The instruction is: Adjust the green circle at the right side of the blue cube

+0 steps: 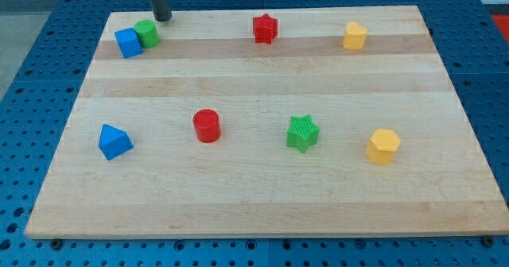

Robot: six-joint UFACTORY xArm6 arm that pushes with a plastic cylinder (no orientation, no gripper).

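The tip [163,17] is hovering just above-right of the green circle [146,33], which is touching the blue cube [128,42], ready to nudge; no claw is showing.

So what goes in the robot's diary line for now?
my tip: above-right of green circle block | green circle: touching blue cube block, its right

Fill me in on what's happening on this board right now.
A robot arm's rod is working at the board's top left corner. My tip sits just above and right of the green circle, which touches the blue cube's right side. Whether the tip touches the circle is unclear. The other six blocks lie apart, away from the rod.
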